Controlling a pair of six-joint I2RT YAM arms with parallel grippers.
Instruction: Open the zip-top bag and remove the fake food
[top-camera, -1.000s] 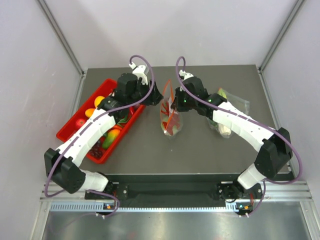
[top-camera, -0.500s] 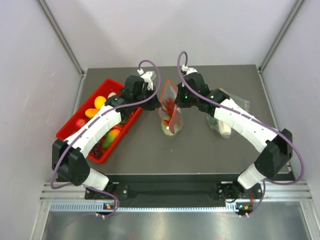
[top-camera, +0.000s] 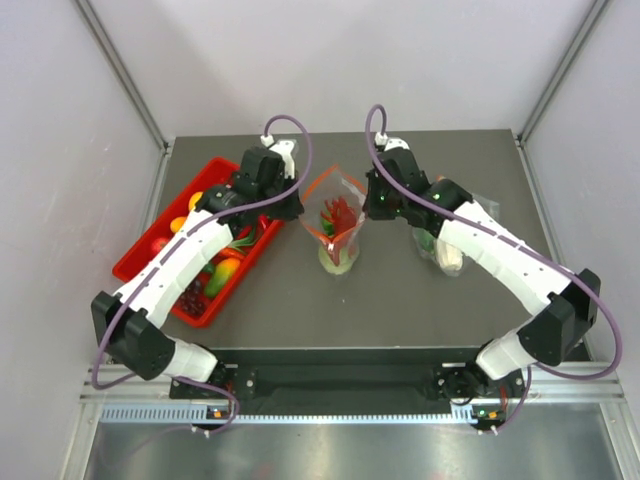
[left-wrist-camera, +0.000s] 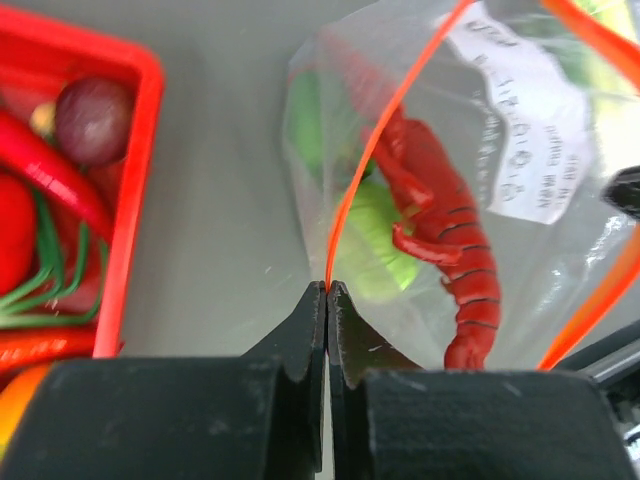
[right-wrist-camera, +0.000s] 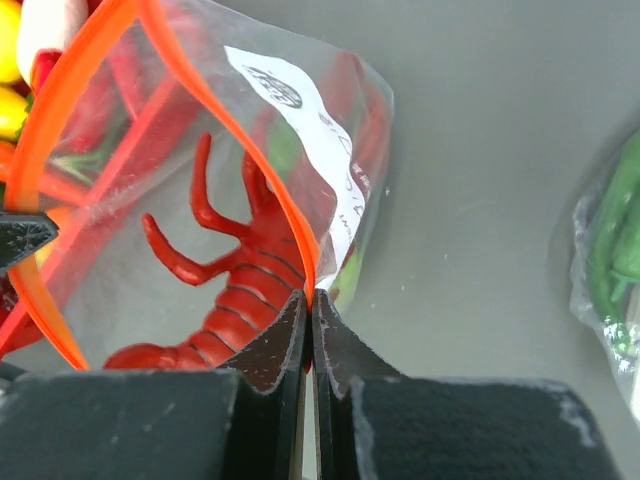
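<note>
The zip-top bag (top-camera: 335, 235) hangs upright over the middle of the table, its red-orange zip strip (top-camera: 333, 182) spread into a wide diamond. My left gripper (top-camera: 302, 212) is shut on the strip's left side (left-wrist-camera: 328, 285). On the opposite side my right gripper (top-camera: 368, 206) is shut on the strip (right-wrist-camera: 309, 293). Inside lies the fake food: a long red segmented piece with claws (left-wrist-camera: 440, 225) (right-wrist-camera: 245, 285) and a pale green piece (left-wrist-camera: 378, 250) at the bottom (top-camera: 340, 258). A white label (left-wrist-camera: 520, 110) is stuck on the bag's wall.
A red tray (top-camera: 120, 268) with toy fruits and vegetables stands left of the bag, its rim (left-wrist-camera: 135, 200) near my left fingers. A second clear bag (top-camera: 450, 250) holding green and white pieces (right-wrist-camera: 610, 250) lies under my right arm.
My left gripper moved in and shut on the zip strip. Both grippers then drew apart, and the bag's mouth went from a narrow slit to a wide opening.
</note>
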